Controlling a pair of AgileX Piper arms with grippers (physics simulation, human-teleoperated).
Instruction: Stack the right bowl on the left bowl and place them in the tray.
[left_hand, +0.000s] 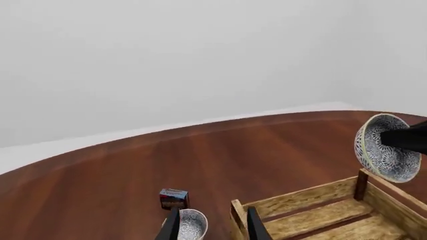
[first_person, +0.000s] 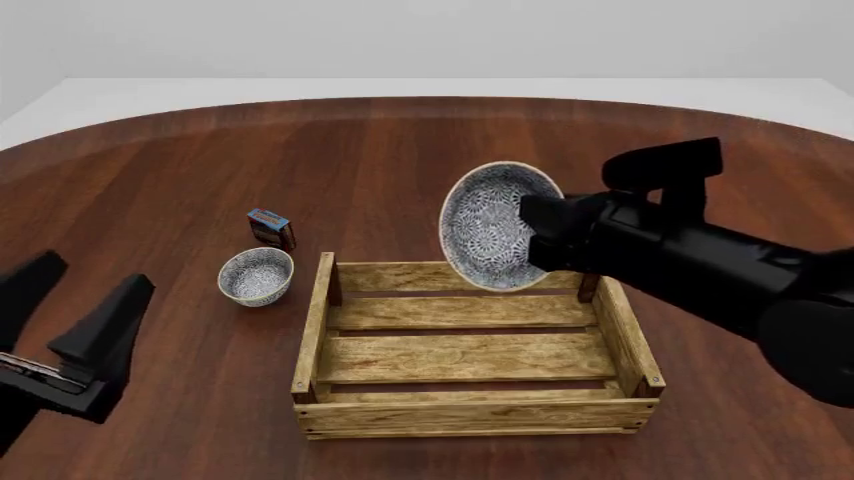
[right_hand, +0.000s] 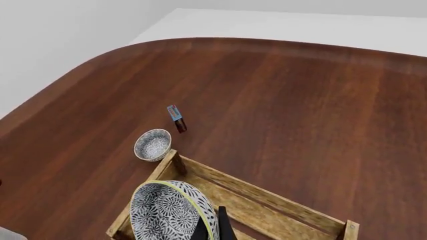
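Front view, right gripper (first_person: 537, 232): we record it raised above the far edge of the tray, its fingers closed on the rim of the right bowl (first_person: 497, 225).
Right bowl: held on edge, patterned inside turned toward the camera side, clear of the tray floor (in the right wrist view the two finger tips pinch its rim (right_hand: 175, 212)).
Left gripper (first_person: 83, 312): we see it low at the near left of the table, jaws parted with a plain gap between them, nothing held; in the left wrist view its fingers (left_hand: 254, 225) frame the left bowl and a tray corner without touching either.
Left bowl (first_person: 256, 275): upright on the table, just beside the tray's far left corner, apart from it.
Tray (first_person: 470, 409): slatted wooden crate near the middle of the table; we see nothing resting on its slats.
Small box (first_person: 272, 229): red and blue, standing just beyond the left bowl.
Hidden or cut off: the right arm covers the table beyond the tray's right side; the left arm is cut by the picture edge; the box's print is too small for us to read.
Table (first_person: 400, 150): dark reddish-brown wood with a curved far edge.
Room: pale grey floor and plain light walls behind.
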